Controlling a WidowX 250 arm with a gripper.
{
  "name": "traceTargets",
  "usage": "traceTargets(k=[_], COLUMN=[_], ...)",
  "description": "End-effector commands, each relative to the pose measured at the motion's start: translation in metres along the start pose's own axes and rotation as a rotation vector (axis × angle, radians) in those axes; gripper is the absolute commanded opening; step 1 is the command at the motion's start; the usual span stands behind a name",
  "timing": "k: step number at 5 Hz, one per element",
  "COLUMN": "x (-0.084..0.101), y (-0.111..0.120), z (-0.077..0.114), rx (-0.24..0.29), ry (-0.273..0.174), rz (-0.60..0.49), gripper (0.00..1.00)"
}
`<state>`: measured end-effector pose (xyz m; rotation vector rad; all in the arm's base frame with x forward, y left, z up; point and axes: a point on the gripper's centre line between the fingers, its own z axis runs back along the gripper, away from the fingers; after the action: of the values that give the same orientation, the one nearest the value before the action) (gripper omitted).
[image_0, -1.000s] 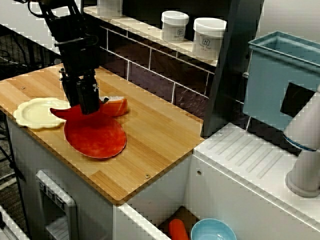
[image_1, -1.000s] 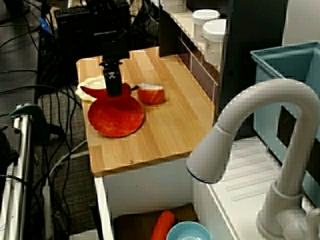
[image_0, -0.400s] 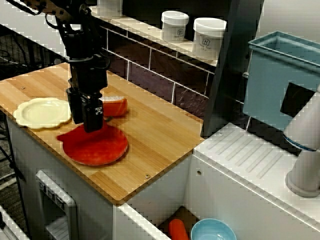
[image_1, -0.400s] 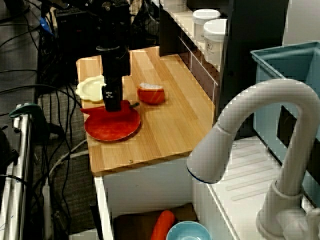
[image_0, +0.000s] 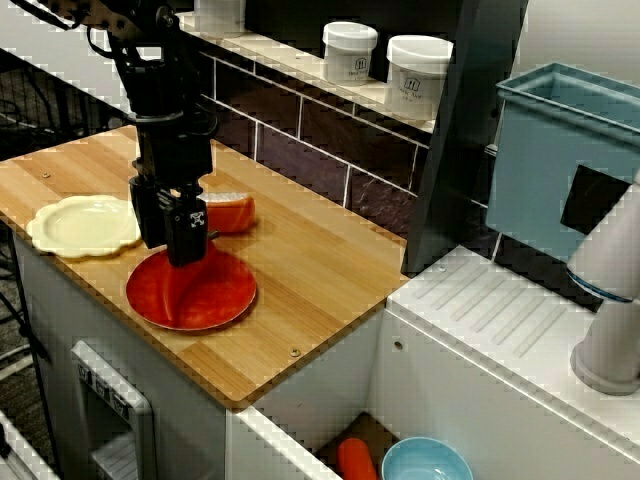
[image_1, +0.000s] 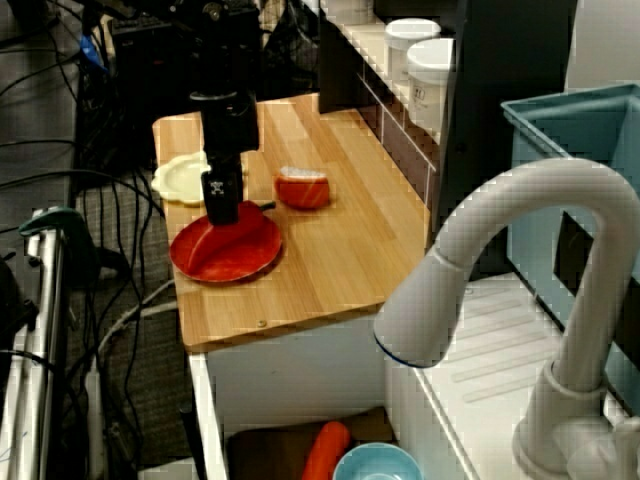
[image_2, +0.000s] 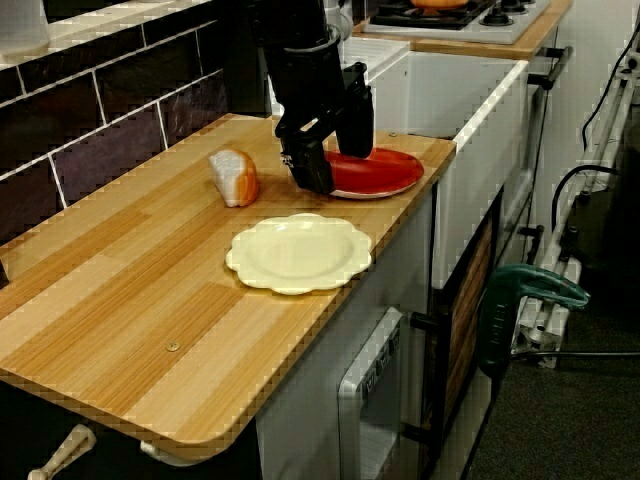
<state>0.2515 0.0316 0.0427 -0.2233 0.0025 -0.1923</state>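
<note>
Straddling the left rim of the red plate (image_0: 205, 295), the gripper (image_0: 170, 253) has its fingers slightly parted. The plate lies flat on the wooden counter (image_0: 300, 260), right of the cream plate (image_0: 85, 225). A second ago the gripper held a red pepper.

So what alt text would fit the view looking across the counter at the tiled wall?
A black robot arm's fingers hang spread over the back edge of a red plate lying flat on a wooden counter. A cream scalloped plate lies beside it, an orange-and-white food piece sits just behind, and two white jars stand on the ledge.
</note>
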Motion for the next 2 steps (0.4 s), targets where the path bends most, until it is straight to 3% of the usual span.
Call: traceTargets(k=[1,2], x=[0.0,-0.003], y=[-0.014,-0.028], z=[0.018,0.014], rx=[0.058,0.077], ry=[-0.109,-0.116], rz=[-0.025,-0.04], gripper=[1.0,1.0])
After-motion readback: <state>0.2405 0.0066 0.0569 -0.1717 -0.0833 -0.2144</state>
